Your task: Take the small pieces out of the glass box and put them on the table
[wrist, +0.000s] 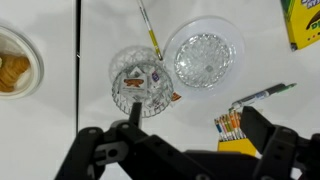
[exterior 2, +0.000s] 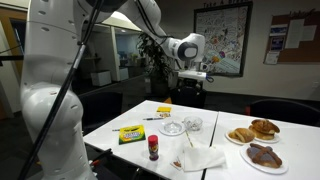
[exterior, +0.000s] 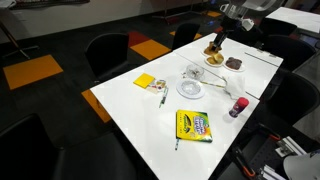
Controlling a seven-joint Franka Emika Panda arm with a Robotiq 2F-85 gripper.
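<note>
in the wrist view a white plate of brown pastries (wrist: 12, 62) sits at nine o'clock. the small clear glass box (wrist: 143, 82), small coloured pieces (wrist: 155, 75) inside, rests mid-frame on the large white table (wrist: 100, 30), with a round clear dish (wrist: 203, 55) at its two o'clock. the black gripper (wrist: 170, 130) hovers at six o'clock, jaws released.

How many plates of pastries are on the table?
2. Both sit together at one end of the table: the plate of golden pastries and, nearer the camera, the plate of darker pastries. None seems hidden.
</note>
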